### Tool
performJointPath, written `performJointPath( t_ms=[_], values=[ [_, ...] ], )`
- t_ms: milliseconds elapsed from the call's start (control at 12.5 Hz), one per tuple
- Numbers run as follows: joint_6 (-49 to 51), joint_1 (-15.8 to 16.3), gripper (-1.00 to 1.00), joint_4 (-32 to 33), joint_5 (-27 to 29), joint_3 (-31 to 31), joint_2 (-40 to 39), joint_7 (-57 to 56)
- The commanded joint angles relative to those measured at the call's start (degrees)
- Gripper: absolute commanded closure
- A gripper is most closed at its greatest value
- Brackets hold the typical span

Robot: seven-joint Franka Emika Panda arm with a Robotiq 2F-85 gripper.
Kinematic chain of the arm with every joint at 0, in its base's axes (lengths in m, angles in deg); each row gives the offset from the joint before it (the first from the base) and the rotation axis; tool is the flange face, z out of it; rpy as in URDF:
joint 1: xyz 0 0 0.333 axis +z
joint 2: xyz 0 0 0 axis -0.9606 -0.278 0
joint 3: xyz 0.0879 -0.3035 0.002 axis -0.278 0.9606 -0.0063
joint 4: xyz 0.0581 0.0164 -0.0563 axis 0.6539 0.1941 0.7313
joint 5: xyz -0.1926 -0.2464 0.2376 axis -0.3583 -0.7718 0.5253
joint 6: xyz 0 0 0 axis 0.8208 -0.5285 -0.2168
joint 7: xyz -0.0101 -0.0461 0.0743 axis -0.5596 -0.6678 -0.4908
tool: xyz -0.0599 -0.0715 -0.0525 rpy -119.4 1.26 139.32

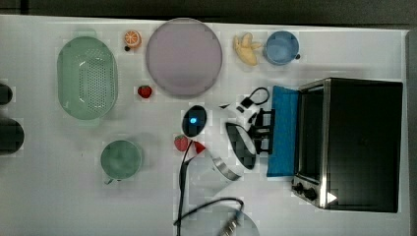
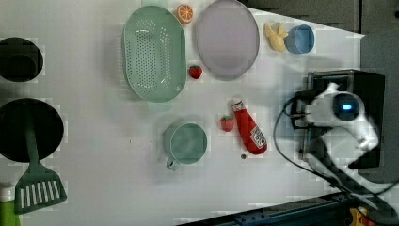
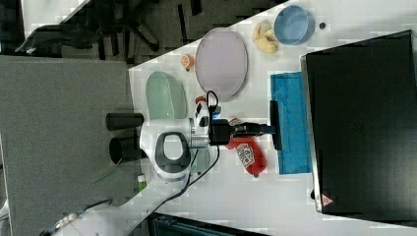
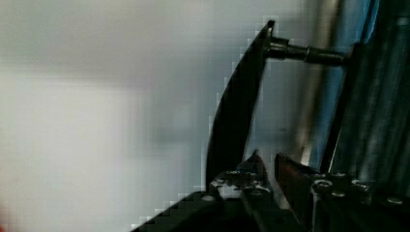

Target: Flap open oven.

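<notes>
Since the blue glass door (image 1: 284,130) is already seen swung well down from the frame, the opening of the oven (image 1: 361,142) is judged largely done (whether it lies fully flat cannot be told). Left to do: the last of the swing and release. The oven sits at the top view's right, mouth facing the top view's left, its long axis running top to bottom there. The gripper (image 3: 269,129) is pinched narrowly on the door's bar handle (image 3: 276,125).

Ketchup bottle (image 2: 249,132) lies beside a strawberry (image 2: 227,123), near a green mug (image 2: 185,143)
</notes>
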Motion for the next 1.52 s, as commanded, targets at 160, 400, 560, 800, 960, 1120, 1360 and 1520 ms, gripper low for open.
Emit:
performJointPath(
  t_ms=[160, 400, 560, 800, 960, 1120, 1360, 1520],
  values=[
    [-0.5, 1.73, 0.65, -3.02, -1.21, -0.32, -6.96, 10.32],
    [-2.97, 1.99, 0.65, -6.02, -1.05, -0.36, -10.6, 10.34],
    [-3.62, 1.98, 0.65, -6.63, 0.08, -0.45, -9.03, 10.34],
    [-3.4, 1.83, 0.65, -6.76, 13.75, -0.32, -1.51, 10.31],
    [-2.78, 1.53, 0.65, -7.37, 24.65, -0.01, 4.84, 10.3],
    [2.02, 1.3, 0.65, -9.06, 35.34, 0.56, 10.87, 11.04],
    [18.86, 1.29, 0.65, -15.01, 45.72, 1.3, 19.09, 13.13],
    [29.45, 1.36, 0.65, -22.03, 45.29, 1.02, 22.61, 13.49]
  ],
)
